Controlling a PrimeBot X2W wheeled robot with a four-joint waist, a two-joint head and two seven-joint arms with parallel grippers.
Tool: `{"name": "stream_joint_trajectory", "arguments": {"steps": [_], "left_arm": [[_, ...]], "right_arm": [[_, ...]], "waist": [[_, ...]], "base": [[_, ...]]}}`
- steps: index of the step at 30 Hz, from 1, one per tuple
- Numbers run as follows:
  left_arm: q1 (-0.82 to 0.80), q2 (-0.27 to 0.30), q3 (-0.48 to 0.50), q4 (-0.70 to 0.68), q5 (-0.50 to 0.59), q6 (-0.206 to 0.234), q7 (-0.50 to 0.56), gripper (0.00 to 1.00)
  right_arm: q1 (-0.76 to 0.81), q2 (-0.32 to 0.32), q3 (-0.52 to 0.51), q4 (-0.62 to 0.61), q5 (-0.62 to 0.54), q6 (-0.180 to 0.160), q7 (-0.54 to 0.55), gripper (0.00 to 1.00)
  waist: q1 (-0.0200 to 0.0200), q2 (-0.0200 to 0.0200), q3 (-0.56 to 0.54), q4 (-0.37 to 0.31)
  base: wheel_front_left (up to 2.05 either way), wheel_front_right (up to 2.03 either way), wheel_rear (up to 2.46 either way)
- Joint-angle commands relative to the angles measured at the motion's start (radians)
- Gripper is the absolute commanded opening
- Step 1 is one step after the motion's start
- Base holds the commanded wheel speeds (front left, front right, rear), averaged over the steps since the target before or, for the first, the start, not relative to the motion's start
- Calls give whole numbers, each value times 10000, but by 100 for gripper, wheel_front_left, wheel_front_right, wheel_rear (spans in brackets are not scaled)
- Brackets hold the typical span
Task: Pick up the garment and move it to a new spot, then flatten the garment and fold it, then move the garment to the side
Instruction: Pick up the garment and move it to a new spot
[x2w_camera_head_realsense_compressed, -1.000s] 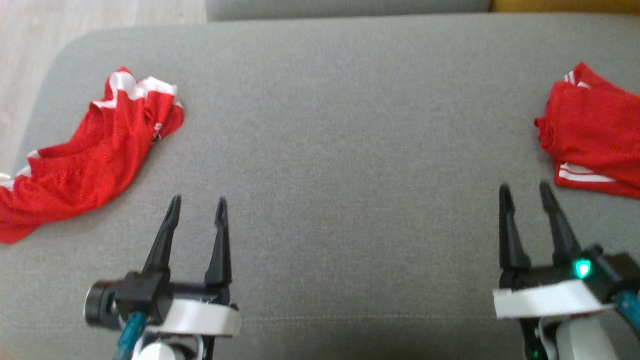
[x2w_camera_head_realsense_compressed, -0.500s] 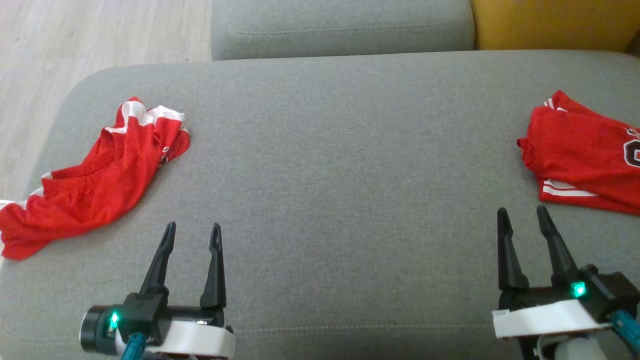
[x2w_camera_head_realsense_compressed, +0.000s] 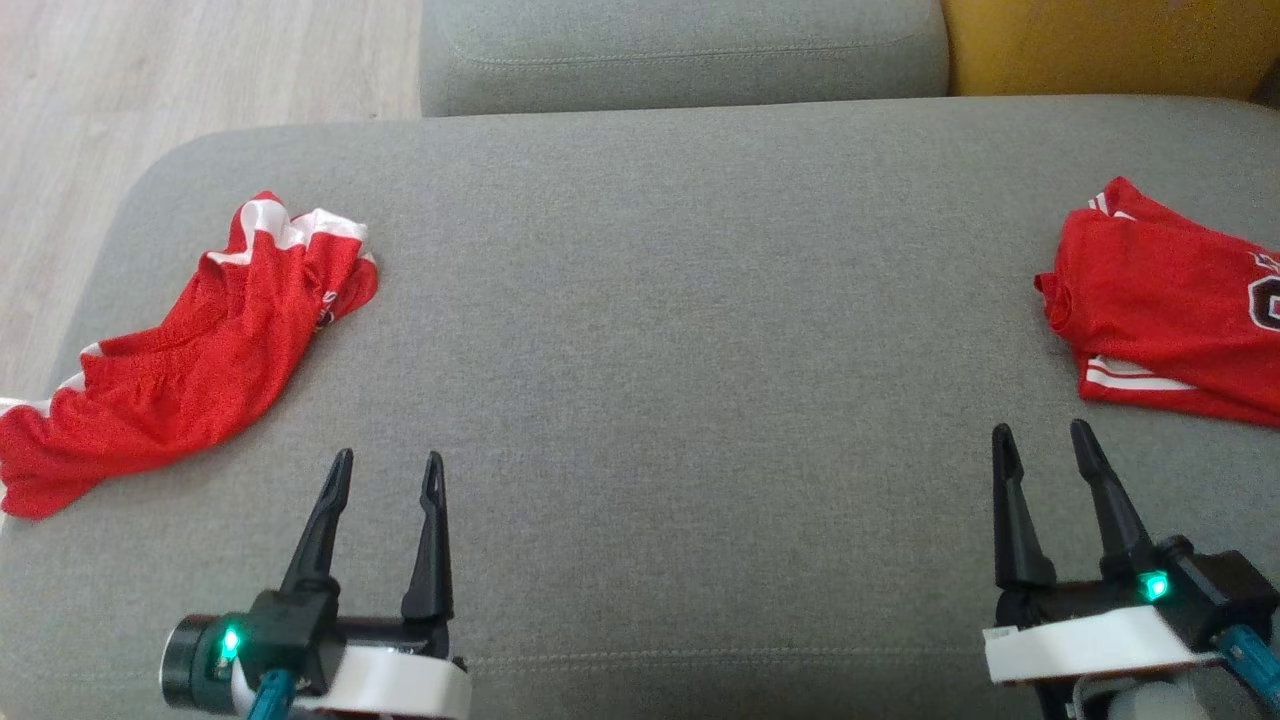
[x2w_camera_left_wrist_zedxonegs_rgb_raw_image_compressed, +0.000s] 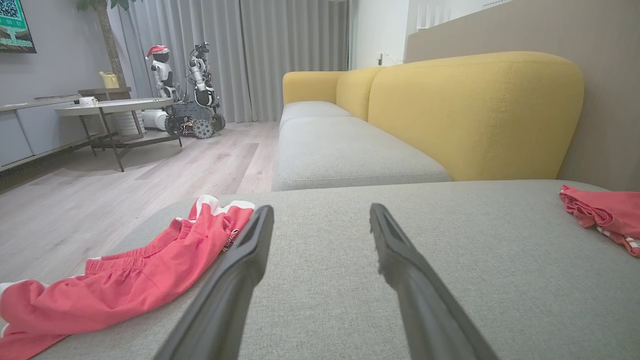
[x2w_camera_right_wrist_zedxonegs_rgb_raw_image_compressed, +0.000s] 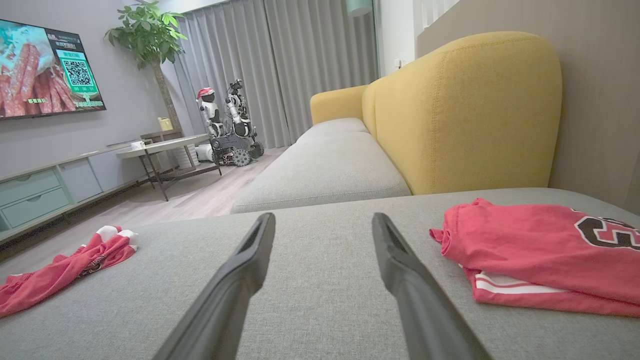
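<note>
jersey (x2w_camera_head_realsense_compressed: 1165, 300): 1 | other red garment (x2w_camera_head_realsense_compressed: 190, 370): 1 | pincers (x2w_camera_head_realsense_compressed: 388, 457) (x2w_camera_head_realsense_compressed: 1039, 429): 2 | grey cushions (x2w_camera_head_realsense_compressed: 680, 350) (x2w_camera_head_realsense_compressed: 680, 60): 2

A broad grey upholstered seat cushion (x2w_camera_head_realsense_compressed: 680, 350) spreads across the foreground, with a second grey cushion (x2w_camera_right_wrist_zedxonegs_rgb_raw_image_compressed: 325, 170) butting against its far edge. A mustard-yellow backrest (x2w_camera_right_wrist_zedxonegs_rgb_raw_image_compressed: 465, 110) runs along these seats, set against a beige panelled wall (x2w_camera_right_wrist_zedxonegs_rgb_raw_image_compressed: 595, 90). Pale wood-plank flooring (x2w_camera_left_wrist_zedxonegs_rgb_raw_image_compressed: 150, 170) stretches away to full-height grey curtains (x2w_camera_right_wrist_zedxonegs_rgb_raw_image_compressed: 280, 65). On the grey side wall (x2w_camera_right_wrist_zedxonegs_rgb_raw_image_compressed: 125, 100) hangs a lit television (x2w_camera_right_wrist_zedxonegs_rgb_raw_image_compressed: 45, 70), above a low sideboard with drawers (x2w_camera_right_wrist_zedxonegs_rgb_raw_image_compressed: 35, 192). A leafy potted tree (x2w_camera_right_wrist_zedxonegs_rgb_raw_image_compressed: 150, 35) stands in the corner, near a round dark-legged table (x2w_camera_right_wrist_zedxonegs_rgb_raw_image_compressed: 160, 145). The light is soft and even.
</note>
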Motion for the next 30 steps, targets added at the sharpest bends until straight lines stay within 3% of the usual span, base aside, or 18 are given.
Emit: {"name": "stream_joint_trajectory", "arguments": {"steps": [1, 11, 24, 30], "left_arm": [[-355, -75, 294, -339, 99, -18, -51, 100], [-456, -76, 239, -471, 125, 28, -51, 100], [-393, -77, 214, -589, 31, 209, -51, 100], [-334, -77, 260, -649, 14, 286, -51, 100]], "right_arm": [[-158, 0, 209, -331, -67, 62, -70, 100], [-113, 0, 348, -333, -75, 62, -70, 100], [-137, 1, 663, -410, 226, 62, -70, 100], [-170, 1, 698, -411, 289, 62, -70, 100]], "waist": [[1, -1, 4, 28], [1, -1, 29, 687], [1, -1, 16, 2706], [1, -1, 25, 3318]], "base": [[0, 0, 0], [0, 0, 0], [0, 0, 0], [0, 0, 0]]}}
